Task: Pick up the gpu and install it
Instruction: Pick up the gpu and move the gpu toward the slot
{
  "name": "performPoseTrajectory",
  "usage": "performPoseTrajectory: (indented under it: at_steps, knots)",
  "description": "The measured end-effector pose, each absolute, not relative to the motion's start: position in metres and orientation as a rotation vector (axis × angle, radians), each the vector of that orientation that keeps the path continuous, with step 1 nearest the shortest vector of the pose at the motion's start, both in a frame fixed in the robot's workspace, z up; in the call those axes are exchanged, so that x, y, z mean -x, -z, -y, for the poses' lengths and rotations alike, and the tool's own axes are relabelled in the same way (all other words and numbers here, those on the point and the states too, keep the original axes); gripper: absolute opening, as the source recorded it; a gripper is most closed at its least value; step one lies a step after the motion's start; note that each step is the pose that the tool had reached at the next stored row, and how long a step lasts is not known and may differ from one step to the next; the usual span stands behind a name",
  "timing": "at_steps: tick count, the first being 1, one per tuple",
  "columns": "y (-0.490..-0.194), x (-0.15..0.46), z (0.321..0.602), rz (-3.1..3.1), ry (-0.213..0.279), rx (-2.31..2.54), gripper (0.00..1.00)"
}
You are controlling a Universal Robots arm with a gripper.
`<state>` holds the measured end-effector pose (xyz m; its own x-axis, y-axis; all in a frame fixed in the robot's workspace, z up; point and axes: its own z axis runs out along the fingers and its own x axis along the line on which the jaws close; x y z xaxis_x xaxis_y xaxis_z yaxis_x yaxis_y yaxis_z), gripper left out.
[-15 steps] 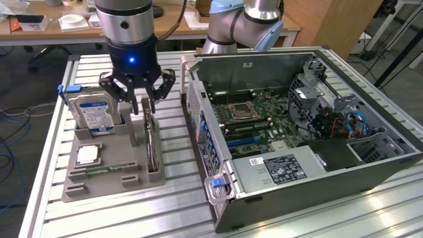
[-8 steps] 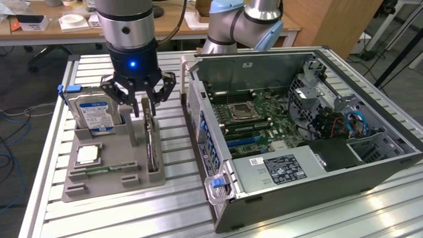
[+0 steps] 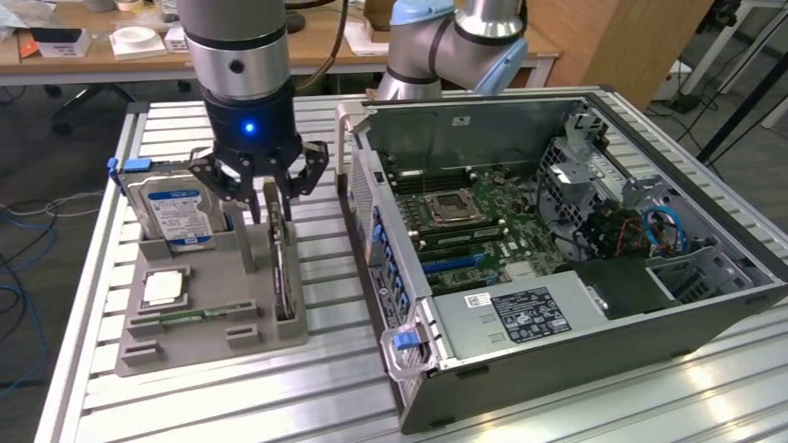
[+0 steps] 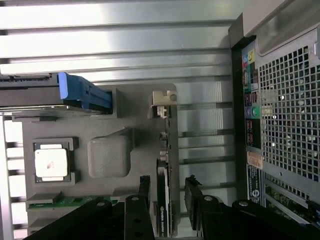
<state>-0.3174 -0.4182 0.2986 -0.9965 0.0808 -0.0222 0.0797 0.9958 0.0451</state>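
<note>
The gpu [image 3: 282, 269] stands on its edge in a slot of the grey holder [image 3: 234, 268] on the exterior view's left. In the wrist view the gpu [image 4: 163, 200] shows as a thin edge-on card, its silver end bracket [image 4: 163, 104] at the far end. My gripper [image 3: 273, 196] hangs straight down over the card's upper edge. It is open [image 4: 167, 192], with one black finger on each side of the card and a small gap at each. Nothing is held.
The holder also carries a hard drive with a blue label [image 3: 179, 208], a processor chip [image 3: 164, 288] and a memory stick [image 3: 185, 317]. The open computer case [image 3: 640, 305] lies on the exterior view's right with its motherboard [image 3: 474, 217] exposed. Everything rests on a slatted metal table [image 3: 246, 397].
</note>
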Motion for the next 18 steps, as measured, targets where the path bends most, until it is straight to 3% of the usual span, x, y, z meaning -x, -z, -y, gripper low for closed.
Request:
performPoseTrajectory:
  at_steps: [18]
  knots:
    - [-0.279,0.317,0.428,-3.114,-0.069,-0.122,0.42]
